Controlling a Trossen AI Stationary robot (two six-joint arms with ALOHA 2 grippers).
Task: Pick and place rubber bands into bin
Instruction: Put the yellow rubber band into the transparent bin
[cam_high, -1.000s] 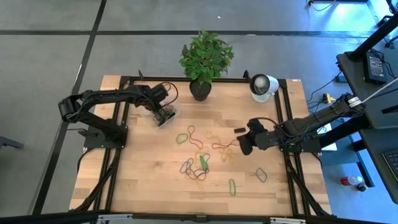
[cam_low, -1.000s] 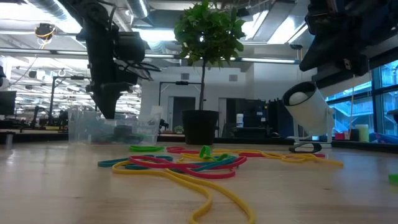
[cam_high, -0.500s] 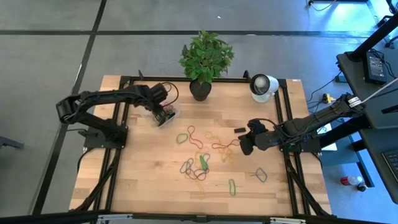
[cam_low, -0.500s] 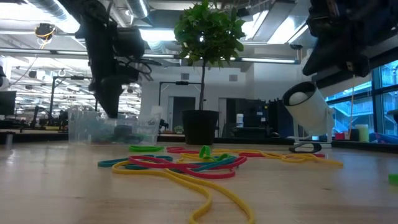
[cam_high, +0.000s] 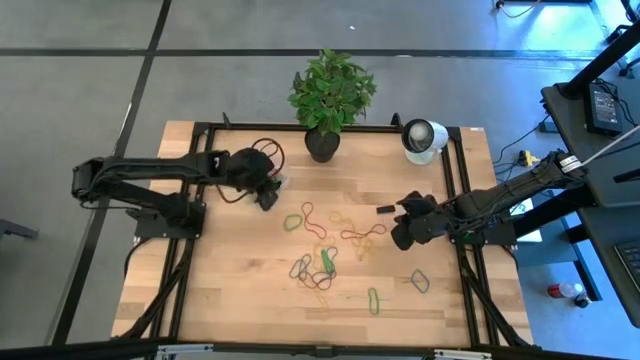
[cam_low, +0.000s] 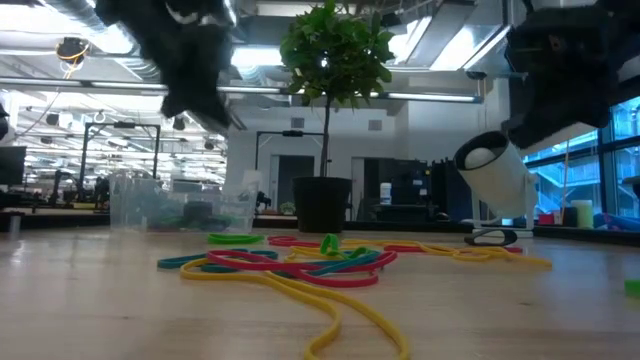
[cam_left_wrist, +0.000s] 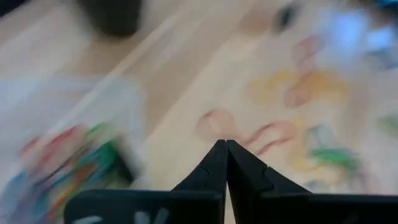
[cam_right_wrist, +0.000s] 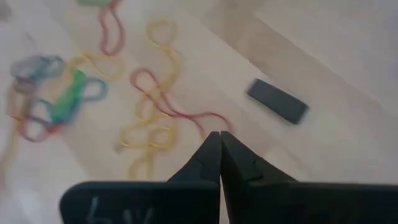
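Left gripper (cam_left_wrist: 225, 148) has its fingers pinched fully together with nothing between them, hanging right by the clear bin (cam_low: 180, 205) at the table's back left, probably because it just goes there to drop bands off. Some colored bands already sit inside. Right gripper (cam_right_wrist: 220, 142) is clamped tight and empty too, hovering above the rubber bands (cam_high: 325, 250) scattered mid-table, so I'd guess it's lining up a pick. A small black block (cam_right_wrist: 277, 101) lies near it.
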